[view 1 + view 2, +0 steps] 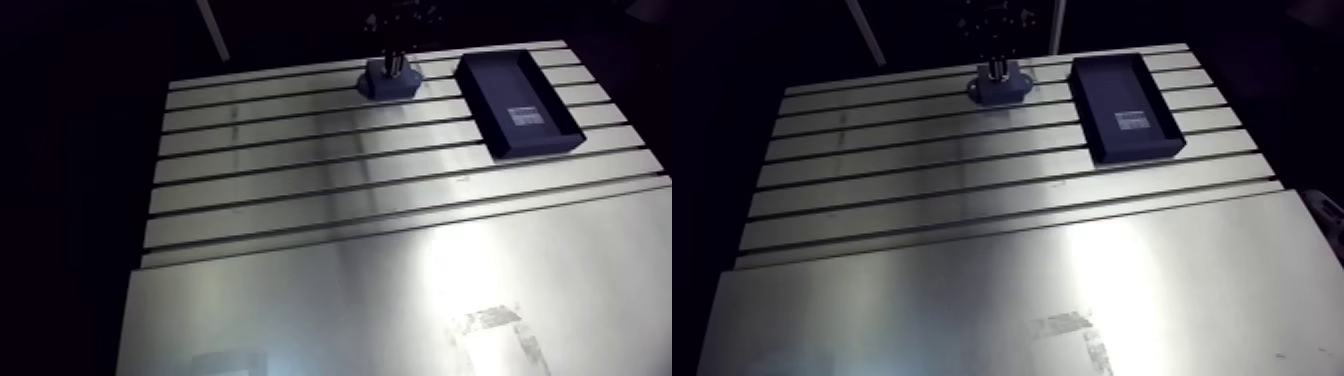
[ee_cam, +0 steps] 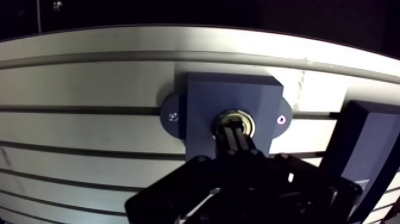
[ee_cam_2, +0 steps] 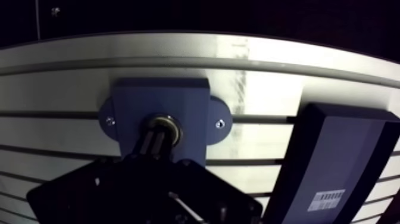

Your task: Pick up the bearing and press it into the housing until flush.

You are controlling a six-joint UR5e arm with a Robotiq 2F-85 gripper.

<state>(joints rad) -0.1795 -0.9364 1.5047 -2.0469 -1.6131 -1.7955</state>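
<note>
A blue-grey housing (image 2: pixel 202 101) with two screwed ears sits on the slotted table near its far edge, also seen in the arm view as the housing (image 1: pixel 376 88). The metal bearing (image 2: pixel 235 115) shows as a shiny ring in the housing's round bore. My gripper (image 2: pixel 236 132) comes straight down over it, its two dark fingers pressed together with their tips on the bearing's top. The tips hide the bearing's centre. I cannot tell whether the ring sits level with the housing's face.
Beside the housing, a short gap away, lies a black rectangular tray (image 1: pixel 520 100) with a white label. The slotted aluminium table (image 1: pixel 300 180) runs toward the camera and ends in a smooth plate (image 1: pixel 350 300). The table's far edge is just behind the housing.
</note>
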